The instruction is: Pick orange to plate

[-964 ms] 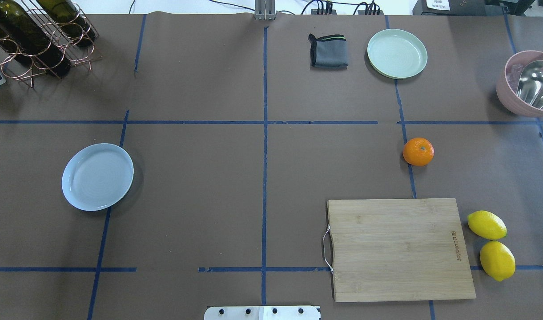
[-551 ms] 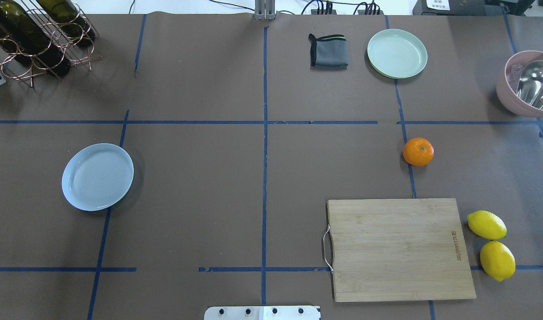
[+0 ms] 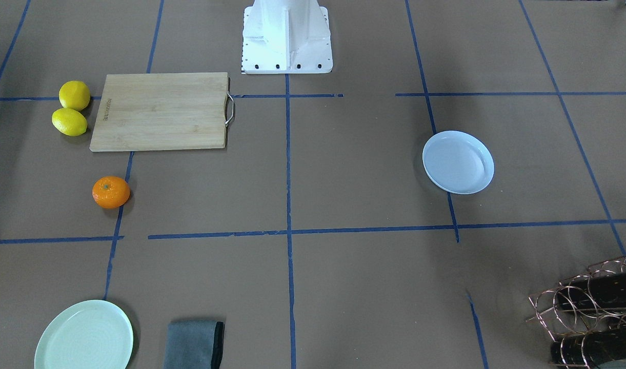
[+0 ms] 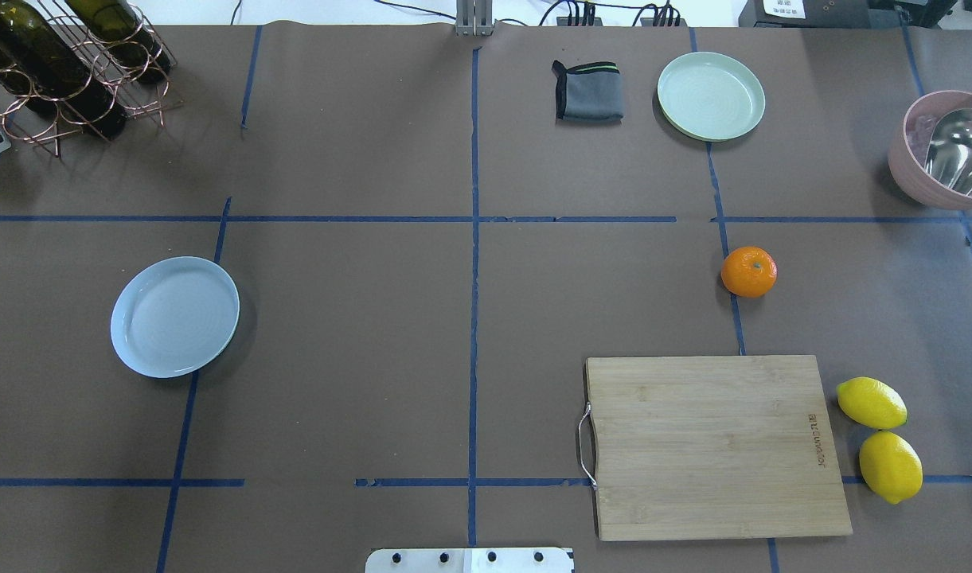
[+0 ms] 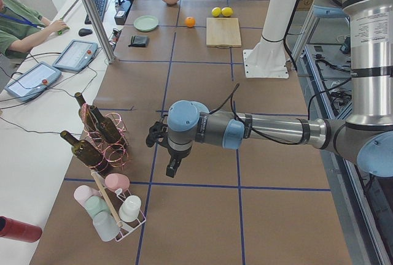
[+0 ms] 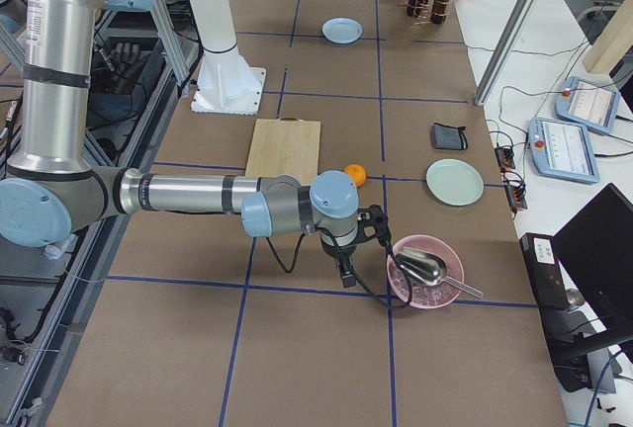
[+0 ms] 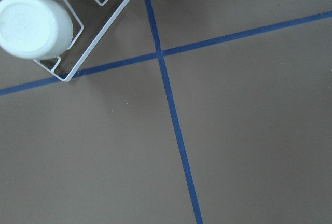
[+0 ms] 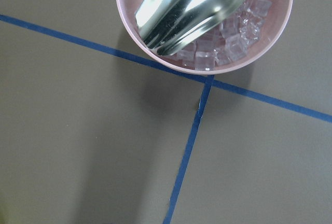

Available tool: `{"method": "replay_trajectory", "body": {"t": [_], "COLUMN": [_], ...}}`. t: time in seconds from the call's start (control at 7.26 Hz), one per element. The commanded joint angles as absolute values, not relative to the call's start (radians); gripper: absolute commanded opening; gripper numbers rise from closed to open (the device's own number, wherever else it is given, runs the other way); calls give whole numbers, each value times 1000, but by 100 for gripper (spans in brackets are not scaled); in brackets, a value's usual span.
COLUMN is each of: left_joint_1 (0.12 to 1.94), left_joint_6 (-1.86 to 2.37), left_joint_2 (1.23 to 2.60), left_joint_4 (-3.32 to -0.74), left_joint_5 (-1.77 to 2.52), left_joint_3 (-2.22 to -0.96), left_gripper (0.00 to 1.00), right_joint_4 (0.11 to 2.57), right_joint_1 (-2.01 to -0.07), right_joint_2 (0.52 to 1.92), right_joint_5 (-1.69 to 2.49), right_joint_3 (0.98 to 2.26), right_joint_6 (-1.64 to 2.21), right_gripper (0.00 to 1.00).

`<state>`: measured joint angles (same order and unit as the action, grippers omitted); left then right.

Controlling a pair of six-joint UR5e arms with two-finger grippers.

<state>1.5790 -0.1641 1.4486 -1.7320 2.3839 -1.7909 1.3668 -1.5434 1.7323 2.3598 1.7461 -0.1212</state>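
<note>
We are at the very start, with nothing grasped: the orange (image 4: 748,271) sits on the table in our right half, just beyond the cutting board (image 4: 716,446) and well apart from the plate (image 4: 174,316) on the left. The right gripper (image 6: 346,271) hangs near the pink bowl (image 6: 425,301). Whether it or the left gripper (image 5: 172,168) is spread or pressed together, we cannot tell. Next, we judge, the right arm must come over the orange and straddle it squarely, since it could roll.
</note>
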Motion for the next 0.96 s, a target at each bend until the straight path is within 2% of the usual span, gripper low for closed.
{"method": "replay_trajectory", "body": {"t": [0.0, 0.28, 0.41, 0.55, 0.83], "left_joint_1": [1580, 1582, 1577, 1507, 1409], "left_joint_6": [-161, -150, -149, -109, 227], "left_joint_2": [1477, 1460, 1431, 1392, 1379], "left_joint_4": [-1976, -2290, -2428, -2489, -2499], "left_joint_5": [2387, 2393, 2396, 2422, 2363], "left_joint_3": [-1775, -1663, -1669, -1657, -1660], "left_gripper": [100, 100, 100, 100, 100], "right_joint_4": [1287, 1235, 1233, 1233, 1233], "right_joint_1": [-1539, -1540, -1540, -1540, -1540], "right_joint_2": [1742, 1758, 1758, 1758, 1764], "right_joint_5": [2390, 2396, 2398, 2426, 2433], "right_joint_3": [1750, 1727, 1729, 1723, 1707], "right_joint_6": [-58, -55, -58, -55, -55], "right_gripper": [100, 100, 100, 100, 100]}}
